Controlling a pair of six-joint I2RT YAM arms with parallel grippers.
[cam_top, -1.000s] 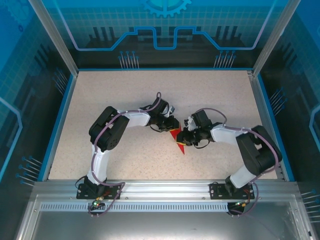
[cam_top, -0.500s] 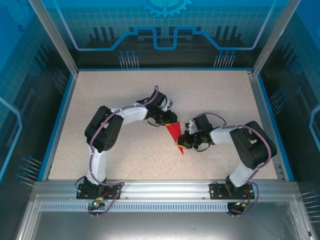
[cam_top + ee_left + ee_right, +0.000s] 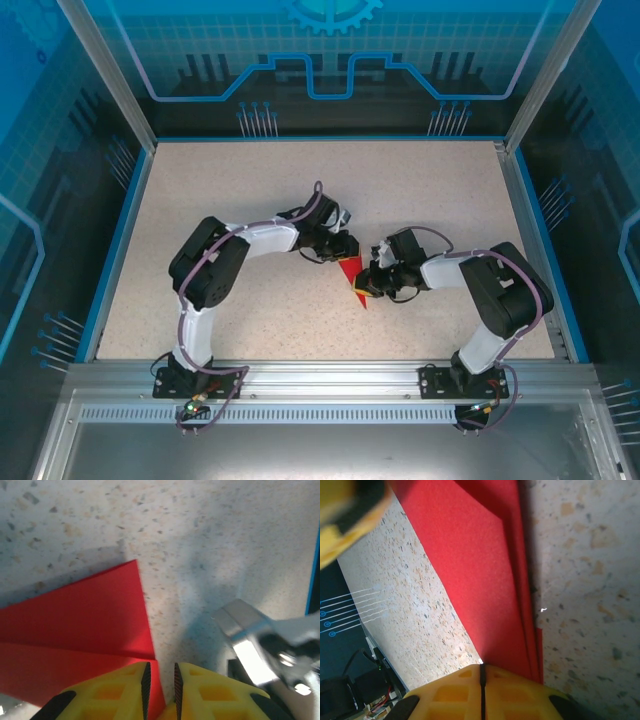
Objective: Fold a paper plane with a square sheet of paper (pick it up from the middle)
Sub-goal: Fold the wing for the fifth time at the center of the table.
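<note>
Left pincer: the yellow fingers are nearly together with a thin slit between them. The paper's edge runs into that slit, but I cannot tell whether it is pinched.
Right pincer: it is closed, the pads meeting in a hairline seam. It sits against the paper's edge and touches it. Whether a layer is caught in the seam cannot be told.
Paper: red and folded to a pointed wedge, it lies flat on the desk between the two pincers. The left pincer is at its wide end and the right pincer at its right side, near the tip.
Top view: this gives only part of the paper's outline, with the wide end far and the sharp tip near. The left arm and right arm bend in toward the paper from either side. The paper's layers are too small to tell from this height.
Left wrist view: this is close on the paper's wide end. One flap with a sharp corner lies over a lower layer, with a straight crease between them. Just right of the paper is a blurred grey metal part.
Right wrist view: stepped edges of several stacked layers run along one long side of the paper. Past the paper's other end is a blurred yellow finger.
Walls: dark panels printed with blue lines stand round the desk. Both arms and the paper are inside them.
</note>
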